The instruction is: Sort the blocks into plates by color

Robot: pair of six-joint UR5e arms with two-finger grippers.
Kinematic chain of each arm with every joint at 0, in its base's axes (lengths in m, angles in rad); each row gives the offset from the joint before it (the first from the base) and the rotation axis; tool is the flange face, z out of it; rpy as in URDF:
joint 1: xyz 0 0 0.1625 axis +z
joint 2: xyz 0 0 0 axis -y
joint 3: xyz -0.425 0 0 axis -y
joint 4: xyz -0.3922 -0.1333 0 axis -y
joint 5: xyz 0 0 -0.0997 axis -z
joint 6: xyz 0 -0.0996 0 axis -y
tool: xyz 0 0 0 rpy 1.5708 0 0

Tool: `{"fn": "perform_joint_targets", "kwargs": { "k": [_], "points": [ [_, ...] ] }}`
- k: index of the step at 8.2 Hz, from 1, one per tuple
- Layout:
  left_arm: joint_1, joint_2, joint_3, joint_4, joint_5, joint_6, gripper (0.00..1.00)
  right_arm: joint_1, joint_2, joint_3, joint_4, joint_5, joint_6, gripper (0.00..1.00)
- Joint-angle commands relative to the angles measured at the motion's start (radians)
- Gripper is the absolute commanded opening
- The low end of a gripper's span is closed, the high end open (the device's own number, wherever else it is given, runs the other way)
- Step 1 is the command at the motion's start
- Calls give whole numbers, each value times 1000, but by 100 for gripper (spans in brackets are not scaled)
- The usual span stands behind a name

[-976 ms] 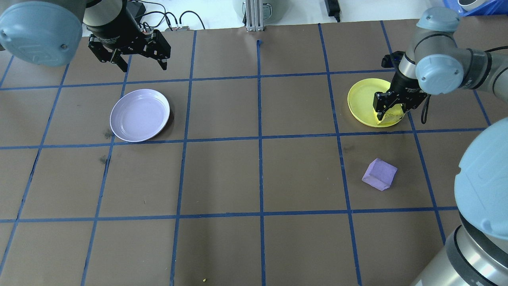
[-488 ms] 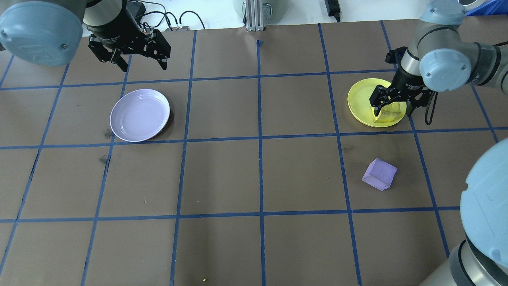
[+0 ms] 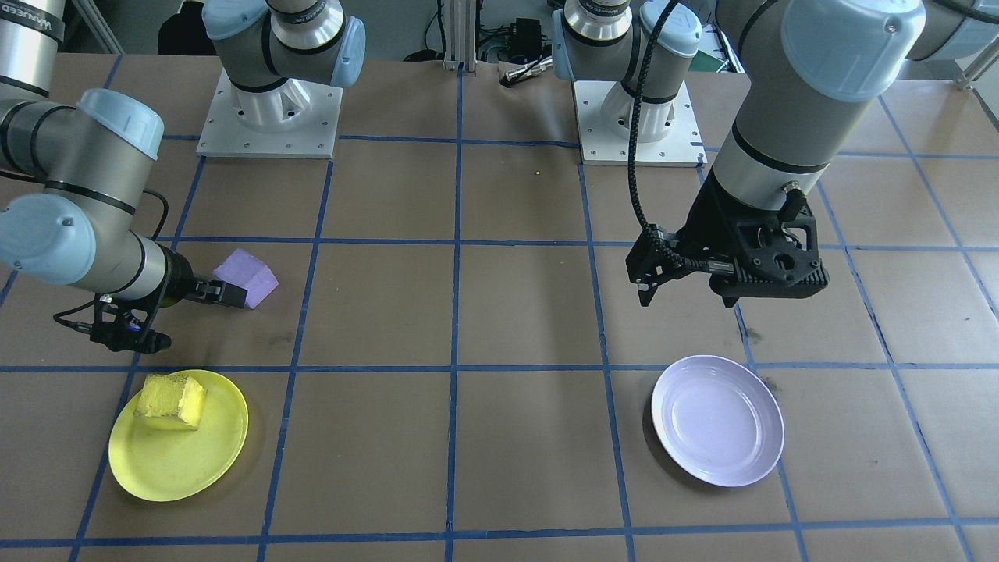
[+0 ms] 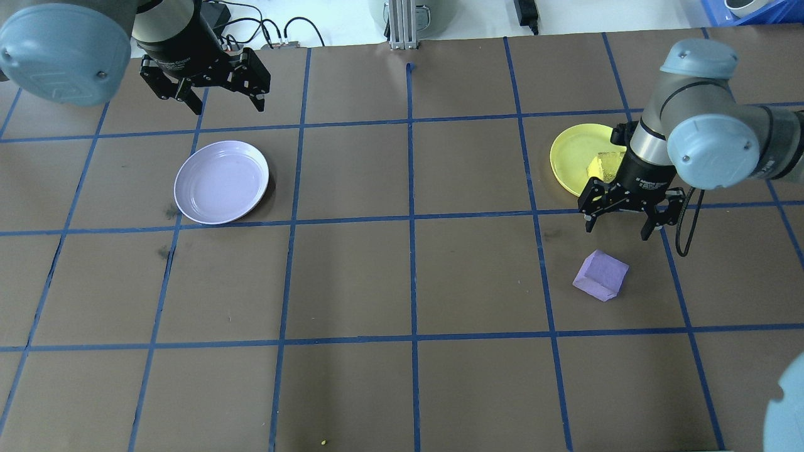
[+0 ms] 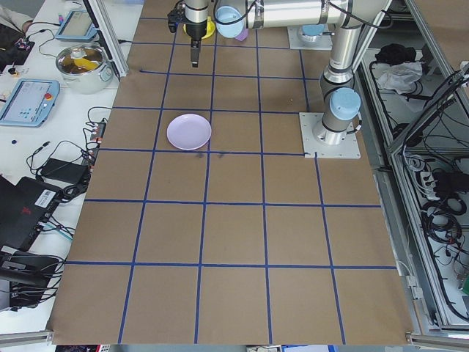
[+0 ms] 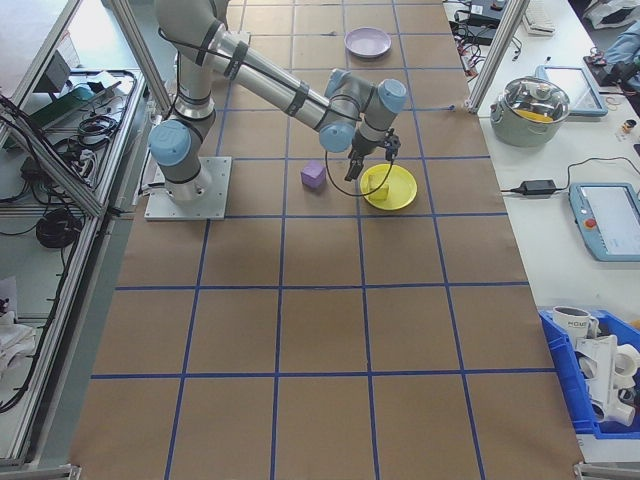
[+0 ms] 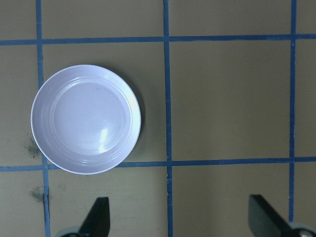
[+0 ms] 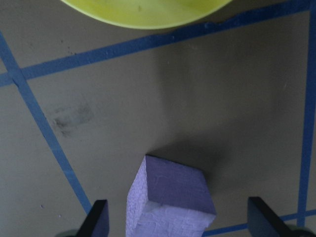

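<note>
Yellow block [image 4: 604, 167] sits in yellow plate [image 4: 573, 156]. Right gripper [image 4: 622, 215] fingers spread wide, empty, near purple block [image 4: 601, 275], probably next pick. Left gripper [image 4: 204, 80] spread, empty, beyond lavender plate [image 4: 221, 182].

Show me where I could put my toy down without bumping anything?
The middle squares between the lavender plate and the purple block are bare, as is the near row. It is crowded around the yellow plate, where the right gripper hangs.

Even, bright overhead light; shadows stay soft and short. A small glare spot sits on the lavender plate [image 7: 102, 140]. The purple block [image 8: 170, 203] casts a blurred shadow. Focus is sharp.
</note>
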Motion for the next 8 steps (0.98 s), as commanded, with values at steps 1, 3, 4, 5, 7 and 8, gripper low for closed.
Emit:
{"fn": "perform_joint_targets", "kwargs": {
  "k": [1,3,4,5,7,8],
  "points": [
    [0,0,1,0,1,0,100,-17,-39,143,-30,-1,88,100],
    [0,-1,0,0,1,0,100,-21,-30,167,-27,-1,200,100],
    [0,0,1,0,0,0,100,-22,-21,175,-36,2,208,100],
    [0,-1,3,0,0,0,100,-22,-18,175,-42,5,208,84],
    [0,-1,6,0,0,0,100,-22,-16,177,-92,6,207,19],
    [0,-1,6,0,0,0,100,-19,-24,172,-96,7,202,6]
  ]
}}
